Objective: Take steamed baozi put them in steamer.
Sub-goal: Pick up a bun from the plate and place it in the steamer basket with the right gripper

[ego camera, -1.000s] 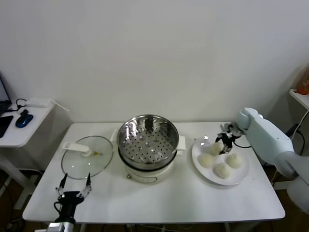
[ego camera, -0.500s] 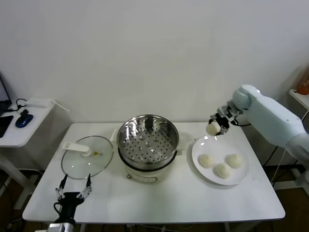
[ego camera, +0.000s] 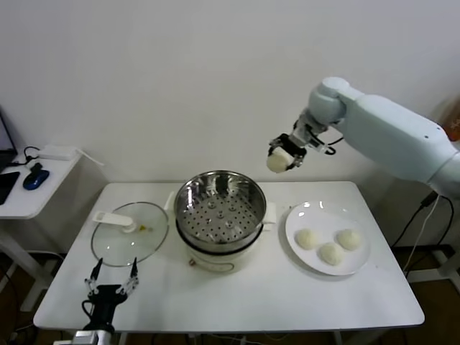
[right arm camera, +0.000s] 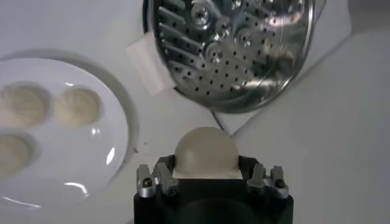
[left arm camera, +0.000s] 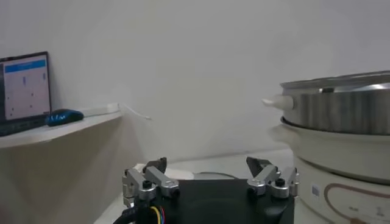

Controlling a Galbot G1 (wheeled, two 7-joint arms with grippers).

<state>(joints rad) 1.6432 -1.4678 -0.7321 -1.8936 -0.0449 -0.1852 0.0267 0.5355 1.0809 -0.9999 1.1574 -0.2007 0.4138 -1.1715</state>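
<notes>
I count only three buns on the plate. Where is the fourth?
In the head view the fourth bun is held in the right gripper, in the air between the steamer and the plate.

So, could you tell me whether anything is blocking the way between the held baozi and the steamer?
Nothing visible does. The right gripper holds the baozi in the air, up and to the right of the steamer, whose perforated tray is uncovered; the glass lid lies on the table to its left.
</notes>
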